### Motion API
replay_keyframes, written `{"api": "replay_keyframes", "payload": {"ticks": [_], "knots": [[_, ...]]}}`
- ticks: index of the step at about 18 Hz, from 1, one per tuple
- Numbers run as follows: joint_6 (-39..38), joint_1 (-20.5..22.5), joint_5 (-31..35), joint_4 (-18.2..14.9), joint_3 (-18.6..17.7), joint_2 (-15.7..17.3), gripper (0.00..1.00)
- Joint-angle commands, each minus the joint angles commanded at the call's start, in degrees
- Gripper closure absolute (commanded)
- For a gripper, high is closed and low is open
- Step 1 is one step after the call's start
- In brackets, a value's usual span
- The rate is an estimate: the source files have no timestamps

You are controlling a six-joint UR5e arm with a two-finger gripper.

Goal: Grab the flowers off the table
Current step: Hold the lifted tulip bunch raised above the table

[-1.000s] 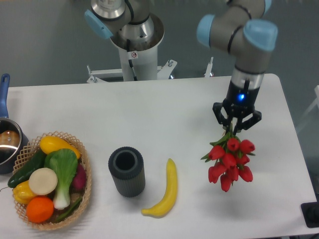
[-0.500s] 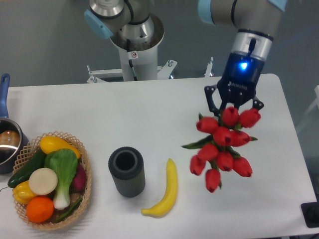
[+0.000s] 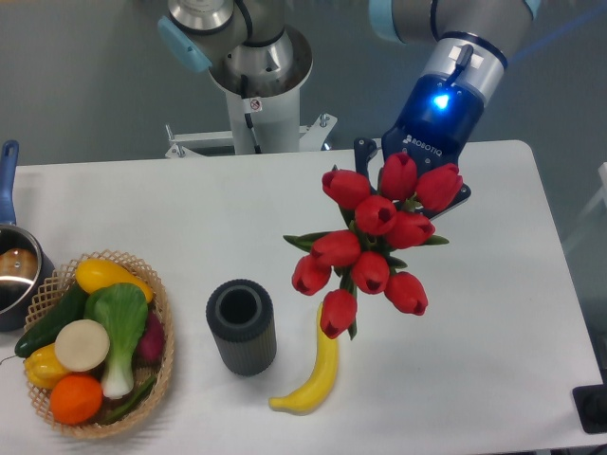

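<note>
The flowers (image 3: 375, 242), a bunch of red tulips with green leaves, hang in the air well above the white table (image 3: 493, 313), right of centre. The blooms face the camera and hide the stems. My gripper (image 3: 410, 180) sits just behind the top of the bunch, below its blue-lit wrist. It is shut on the flowers, and its dark fingers (image 3: 364, 152) only peek out at the sides.
A yellow banana (image 3: 318, 372) lies on the table below the bunch. A dark grey ribbed cylinder (image 3: 241, 325) stands to its left. A wicker basket (image 3: 163, 313) of vegetables and a pot (image 3: 14, 275) sit at the far left. A second arm's base (image 3: 251, 57) stands behind the table.
The gripper has risen and moved left with the flowers. The bunch has swung up toward the camera and now hangs over the banana area.
</note>
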Motion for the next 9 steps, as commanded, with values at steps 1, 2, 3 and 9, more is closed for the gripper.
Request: {"api": "replay_keyframes", "payload": {"ticks": [1,2,3,9], "knots": [[-0.2,0.0,0.0,0.0,0.0,0.0,0.75],[-0.3,0.0,0.0,0.0,0.0,0.0,0.75],[-0.4,0.0,-0.1,0.0,0.0,0.0,0.75],[-0.5,0.3,-0.1,0.0,0.0,0.0,0.75]]}}
